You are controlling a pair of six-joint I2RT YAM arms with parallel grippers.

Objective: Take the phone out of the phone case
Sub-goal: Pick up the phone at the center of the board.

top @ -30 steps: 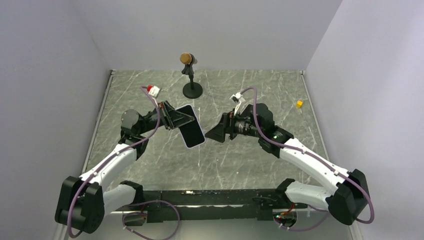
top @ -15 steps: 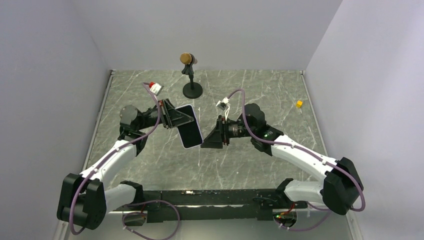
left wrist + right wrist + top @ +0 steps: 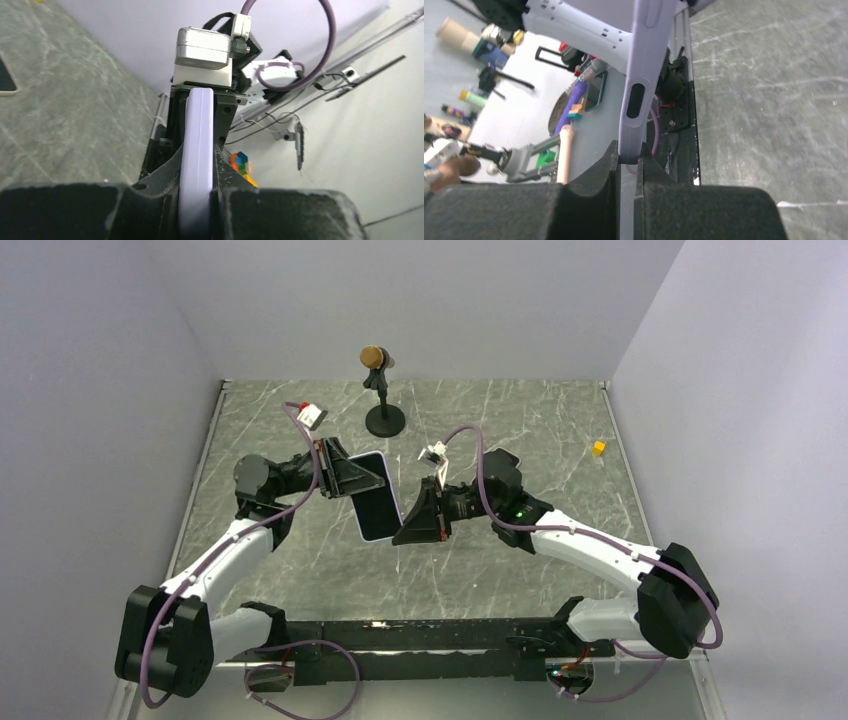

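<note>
The phone [image 3: 376, 495], inside its lavender phone case [image 3: 196, 150], is held in the air over the middle of the tabletop [image 3: 520, 575], between the two arms. In the top view its dark screen faces up and it lies tilted, with its long side running from far to near.

The left tool [image 3: 358, 478] is clenched on the phone case. In the left wrist view the lavender edge runs straight up out of the narrow slot between the two black fingers [image 3: 156, 181], which press on it from either side. From above, this grip lies on the far left part of the case.

The right tool [image 3: 407, 524] comes in from the right and meets the near right edge of the case. In the right wrist view the case's rim, with an oval cutout in it, drops into the slit between the fingers [image 3: 596, 172], which are closed against both its faces, so this tool is grasping the case too.

Further out, a black stand with a brown round top [image 3: 379, 390] is upright near the far edge of the grey-green marbled tabletop, well apart from the phone. A small yellow block [image 3: 598, 448] lies far off to the right, near the right wall.
</note>
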